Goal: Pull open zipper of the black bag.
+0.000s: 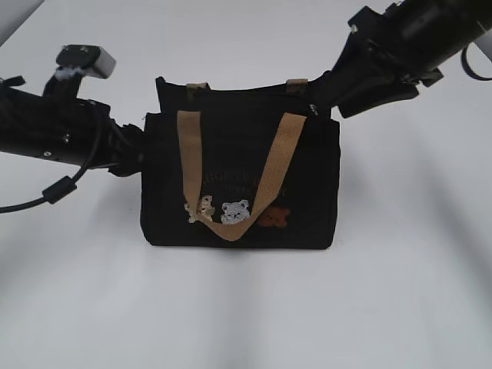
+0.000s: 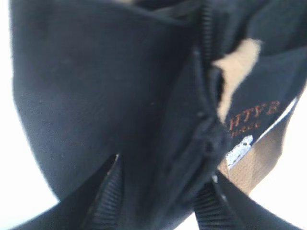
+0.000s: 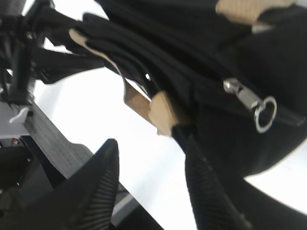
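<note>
From where I stand the left gripper (image 2: pixel 160 191) is pushed in against the left end of the black bag (image 1: pixel 240 181); up close its two ribbed fingers (image 2: pixel 109 196) stand apart with the bag's end fabric between them, but whether they are pinching that cloth or merely straddling it I cannot tell. The bag stands upright in the middle of the white table (image 1: pixel 246 307), tan handle (image 1: pixel 231 177) drooping down its front over three little bear patches (image 1: pixel 234 211). Along its top runs the zipper (image 3: pixel 240 93), and the silver ring pull (image 3: pixel 265 114) hangs at the right end, beside the right gripper (image 3: pixel 153 179). That claw is spread wide and holding nothing, the ring lying off to one side of its fingers rather than between them. The risk, I'd say, is that it closes on the tan strap or loose fabric instead of the small ring, or that the ring slips out; and if the left side isn't truly anchoring the bag, a tug would drag the whole soft tote along. The front lettering is faint; in the left wrist view I can only make out something like "HTYB".
</note>
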`<action>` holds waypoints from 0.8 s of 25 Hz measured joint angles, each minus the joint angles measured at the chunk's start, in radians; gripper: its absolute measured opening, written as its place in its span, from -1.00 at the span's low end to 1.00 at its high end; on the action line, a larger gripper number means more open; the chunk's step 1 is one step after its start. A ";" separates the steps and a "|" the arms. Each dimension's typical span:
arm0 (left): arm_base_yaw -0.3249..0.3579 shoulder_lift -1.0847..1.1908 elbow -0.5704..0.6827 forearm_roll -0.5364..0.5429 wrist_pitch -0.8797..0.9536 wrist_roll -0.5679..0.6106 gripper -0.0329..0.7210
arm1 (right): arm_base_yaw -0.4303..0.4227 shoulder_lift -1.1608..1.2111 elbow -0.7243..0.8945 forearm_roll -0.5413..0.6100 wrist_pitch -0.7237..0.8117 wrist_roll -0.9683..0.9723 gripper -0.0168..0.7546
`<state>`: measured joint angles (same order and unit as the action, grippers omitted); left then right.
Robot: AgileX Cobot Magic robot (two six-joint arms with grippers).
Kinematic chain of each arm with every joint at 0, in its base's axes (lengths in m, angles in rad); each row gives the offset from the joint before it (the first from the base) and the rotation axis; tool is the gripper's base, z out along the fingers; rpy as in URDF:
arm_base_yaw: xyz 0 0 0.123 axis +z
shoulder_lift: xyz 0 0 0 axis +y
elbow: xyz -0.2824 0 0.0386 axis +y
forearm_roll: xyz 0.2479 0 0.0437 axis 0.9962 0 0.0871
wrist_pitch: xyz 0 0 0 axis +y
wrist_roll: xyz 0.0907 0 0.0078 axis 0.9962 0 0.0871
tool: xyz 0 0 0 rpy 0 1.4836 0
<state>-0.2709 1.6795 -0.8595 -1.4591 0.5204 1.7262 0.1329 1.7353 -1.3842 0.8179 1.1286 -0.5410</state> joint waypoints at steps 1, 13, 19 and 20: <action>0.000 -0.024 0.000 0.049 -0.022 -0.131 0.02 | 0.000 -0.014 0.000 -0.043 0.019 0.037 -0.02; 0.000 -0.370 0.063 0.932 -0.041 -1.281 -0.29 | 0.000 -0.449 0.287 -0.637 0.076 0.362 -0.11; 0.000 -0.652 0.160 1.054 0.092 -1.467 -0.29 | 0.000 -0.822 0.569 -0.672 -0.019 0.368 -0.11; 0.000 -0.707 0.167 1.092 0.113 -1.504 -0.29 | 0.000 -0.874 0.607 -0.673 -0.035 0.368 -0.11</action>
<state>-0.2709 0.9720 -0.6924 -0.3668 0.6333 0.2224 0.1329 0.8610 -0.7773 0.1453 1.0938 -0.1733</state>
